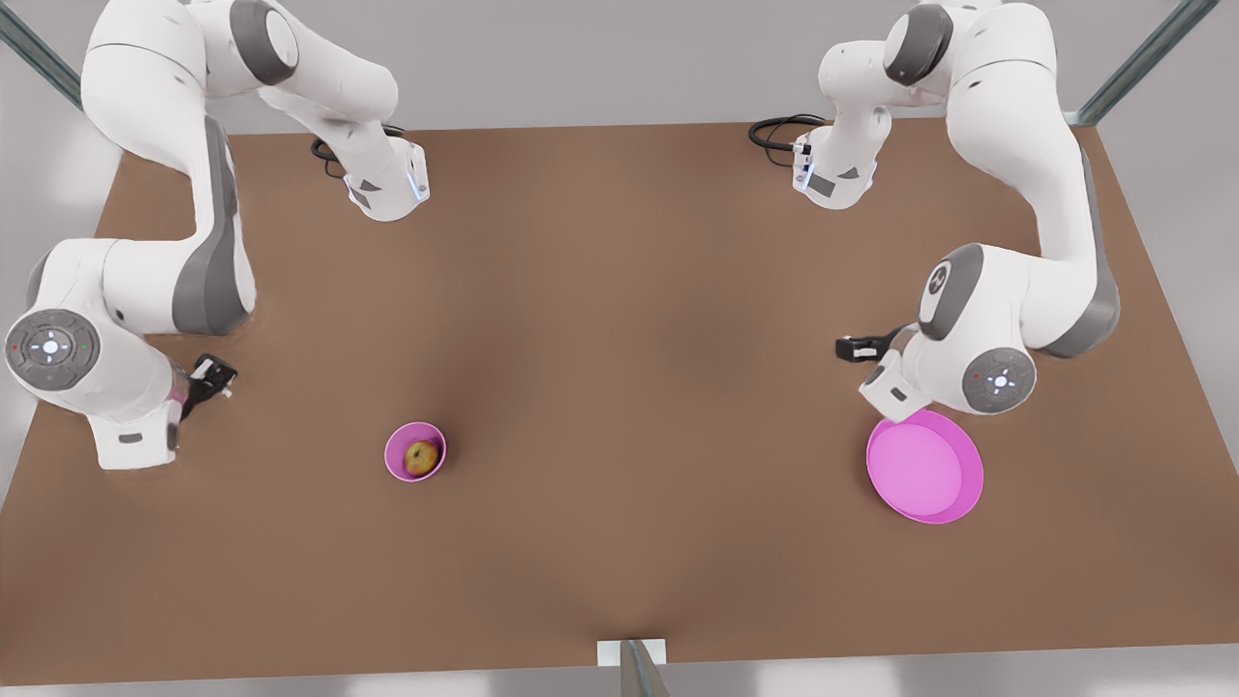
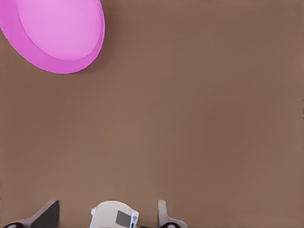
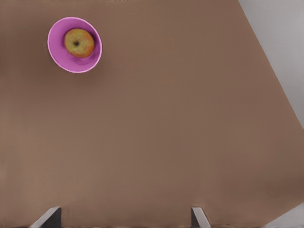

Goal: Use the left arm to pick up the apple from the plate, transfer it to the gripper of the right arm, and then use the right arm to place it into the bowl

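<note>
The apple (image 1: pixel 421 457) (image 3: pixel 79 42) lies inside the small pink bowl (image 1: pixel 399 443) (image 3: pixel 61 59), left of centre in the front view. At the front view's right, the wide pink plate (image 1: pixel 924 469) (image 2: pixel 57 33) holds nothing. My left gripper (image 1: pixel 856 348) (image 2: pixel 107 217) hovers just behind the plate, and its fingers stand apart with nothing between them. Near the table's edge at the front view's left, my right gripper (image 1: pixel 215 374) (image 3: pixel 124 218) is open and holds nothing. It is well clear of the bowl.
The brown table (image 1: pixel 639 319) stretches bare between bowl and plate. Both arm bases (image 1: pixel 387 189) (image 1: pixel 832 174) stand with black cables at the far edge. A metal post (image 1: pixel 634 666) stands at the middle of the near edge.
</note>
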